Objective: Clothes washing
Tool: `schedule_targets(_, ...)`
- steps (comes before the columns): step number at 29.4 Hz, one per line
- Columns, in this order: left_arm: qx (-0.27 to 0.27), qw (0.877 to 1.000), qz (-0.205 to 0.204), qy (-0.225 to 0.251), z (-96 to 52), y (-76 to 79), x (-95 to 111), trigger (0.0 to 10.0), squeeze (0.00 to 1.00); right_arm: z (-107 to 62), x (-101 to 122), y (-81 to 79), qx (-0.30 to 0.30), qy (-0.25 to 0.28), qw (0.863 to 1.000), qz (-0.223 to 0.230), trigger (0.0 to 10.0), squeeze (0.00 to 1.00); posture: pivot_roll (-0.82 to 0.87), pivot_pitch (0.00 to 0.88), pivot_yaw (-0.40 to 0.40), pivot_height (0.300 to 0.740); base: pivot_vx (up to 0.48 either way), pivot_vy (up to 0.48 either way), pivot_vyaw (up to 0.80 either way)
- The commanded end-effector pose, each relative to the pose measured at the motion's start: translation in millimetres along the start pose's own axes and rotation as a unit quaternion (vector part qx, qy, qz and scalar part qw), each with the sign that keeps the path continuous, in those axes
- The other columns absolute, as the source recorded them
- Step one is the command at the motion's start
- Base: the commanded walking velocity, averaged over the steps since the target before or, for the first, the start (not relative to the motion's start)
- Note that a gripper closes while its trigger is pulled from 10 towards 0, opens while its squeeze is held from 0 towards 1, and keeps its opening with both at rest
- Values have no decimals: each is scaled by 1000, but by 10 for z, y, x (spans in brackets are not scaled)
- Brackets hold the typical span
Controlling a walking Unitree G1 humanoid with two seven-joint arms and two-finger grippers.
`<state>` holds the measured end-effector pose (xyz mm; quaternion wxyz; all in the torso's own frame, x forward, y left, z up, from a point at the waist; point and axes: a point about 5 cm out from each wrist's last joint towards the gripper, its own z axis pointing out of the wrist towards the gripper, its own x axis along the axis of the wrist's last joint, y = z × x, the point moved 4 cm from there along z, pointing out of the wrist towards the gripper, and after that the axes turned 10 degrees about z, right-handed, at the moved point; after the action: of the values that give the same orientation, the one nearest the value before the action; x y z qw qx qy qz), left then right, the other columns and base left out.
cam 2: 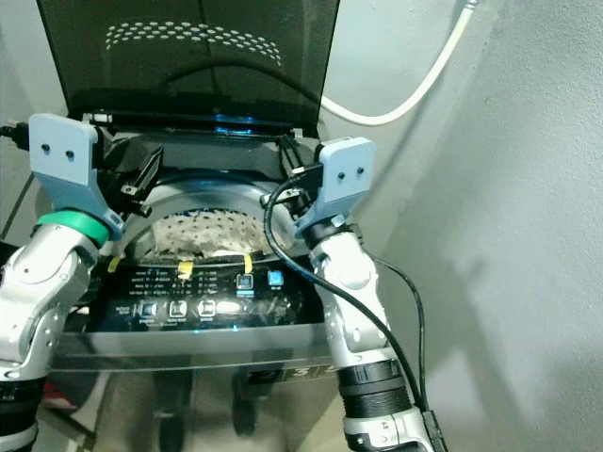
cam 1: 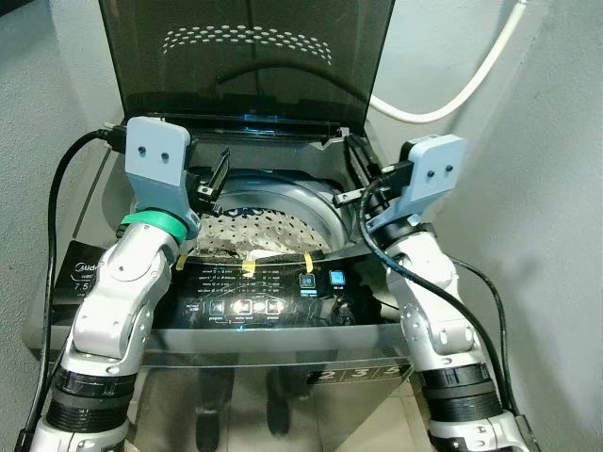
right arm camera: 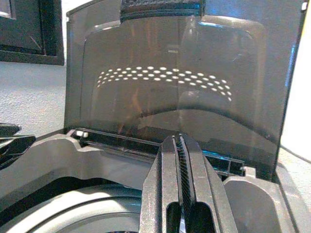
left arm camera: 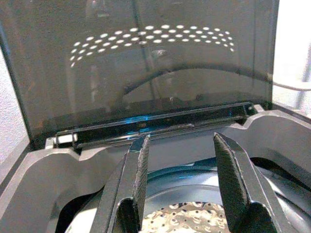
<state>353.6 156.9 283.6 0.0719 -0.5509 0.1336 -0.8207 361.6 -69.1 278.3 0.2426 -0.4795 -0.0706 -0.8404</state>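
Nearest, the lit control panel lies just in front of both claws. The left claw hangs with fingers spread apart, the right claw pressed together on nothing — both over the washing machine's drum. Beyond them the smoked lid stands raised.

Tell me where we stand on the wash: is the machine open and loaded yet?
Done: the washer lid stands open and the control panel is lit. In hand: both arms are raised over the drum; the left end effector is open and holds nothing, the right end effector is shut. Left: no clothes can be made out in the visible part of the drum, so loading and closing the lid seem to remain.
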Motion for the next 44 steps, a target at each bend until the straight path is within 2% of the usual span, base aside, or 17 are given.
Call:
schedule_targets(1, 9, 1000, 2, -1, -16, -20, -26, 10000, 0, -21, -57, 19, -4, -11, 1000, 8, 10000, 0, 191, 0, -61, 740, 0, 0, 0)
schedule_targets(8, 15, 1000, 1, -3, -11, -24, -41, 10000, 0, -30, -104, 22, -4, -23, 1000, 8, 10000, 0, 184, 0, -55, 740, -89, 0, 0)
schedule_targets(44, 12, 1000, -2, -4, 7, -1, -53, 10000, 0, -82, -175, -23, 2, -37, 999, -18, 10000, 0, 171, 0, -38, 740, -378, 0, 0)
